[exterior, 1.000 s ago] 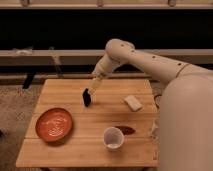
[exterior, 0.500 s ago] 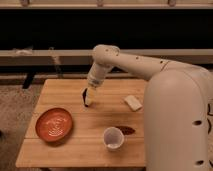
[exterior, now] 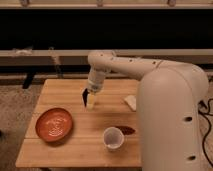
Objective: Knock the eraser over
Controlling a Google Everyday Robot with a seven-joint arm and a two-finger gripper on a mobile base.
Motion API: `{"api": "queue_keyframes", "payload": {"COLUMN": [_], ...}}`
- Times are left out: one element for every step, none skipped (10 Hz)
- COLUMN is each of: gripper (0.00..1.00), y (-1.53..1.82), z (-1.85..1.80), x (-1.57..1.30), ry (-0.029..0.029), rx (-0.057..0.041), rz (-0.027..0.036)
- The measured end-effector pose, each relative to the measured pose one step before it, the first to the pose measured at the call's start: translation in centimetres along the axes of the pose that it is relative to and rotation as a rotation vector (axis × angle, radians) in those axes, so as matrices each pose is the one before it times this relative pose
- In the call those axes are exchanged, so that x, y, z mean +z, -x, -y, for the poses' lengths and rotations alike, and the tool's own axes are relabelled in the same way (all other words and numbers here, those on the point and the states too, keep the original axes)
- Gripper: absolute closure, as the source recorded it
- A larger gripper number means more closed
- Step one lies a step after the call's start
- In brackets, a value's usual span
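The eraser (exterior: 84, 96) is a small dark narrow slab, still upright on the wooden table (exterior: 65, 90) near its middle back. My gripper (exterior: 90, 100) hangs at a slight slant from the white arm (exterior: 120, 65) and looks right against the eraser's right side. I cannot tell whether they touch or whether the gripper holds it. The gripper's lower end shows pale yellow well above the tabletop.
An orange-red plate (exterior: 54, 124) lies at the front left. A white cup (exterior: 113, 137) stands at the front, with a dark red flat oval (exterior: 126, 130) beside it. A pale cream block (exterior: 131, 102) lies right of the gripper. The robot's white body (exterior: 170, 120) covers the table's right side.
The arm's elbow has swung left and the robot's body has come closer, hiding more of the table's right side. The gripper has moved down and towards the front; the eraser still stands.
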State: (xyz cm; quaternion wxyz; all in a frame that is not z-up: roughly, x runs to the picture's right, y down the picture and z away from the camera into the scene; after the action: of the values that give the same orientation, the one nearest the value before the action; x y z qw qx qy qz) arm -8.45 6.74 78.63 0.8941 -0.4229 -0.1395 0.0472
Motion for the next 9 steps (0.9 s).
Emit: {"api": "queue_keyframes", "payload": {"gripper": [0.20,0.20,0.20,0.20,0.20,0.20,0.20,0.20,0.20], "y": [-0.331,-0.115,0.161,0.078,0.141,0.368,0.382,0.378,0.908], "z": [-0.188,-0.116,-0.015,0.039,0.106,0.134,0.062,0.136,0.341], "x": [0.625,0.841,0.663,0.480,0.588,0.260,0.184,-0.012,-0.463], "ry": [0.01358,0.01667,0.01342,0.00899,0.00895,0.00098,-0.00010,-0.00686,-0.02334], "rx": [0.00479,0.00021,-0.00336,-0.00179,-0.00421,-0.00767,-0.01088,-0.01411,-0.02284], "rz": [-0.02011,-0.01966,-0.01382,-0.01043,-0.01142,-0.00465,-0.00313,0.00286,0.01794]}}
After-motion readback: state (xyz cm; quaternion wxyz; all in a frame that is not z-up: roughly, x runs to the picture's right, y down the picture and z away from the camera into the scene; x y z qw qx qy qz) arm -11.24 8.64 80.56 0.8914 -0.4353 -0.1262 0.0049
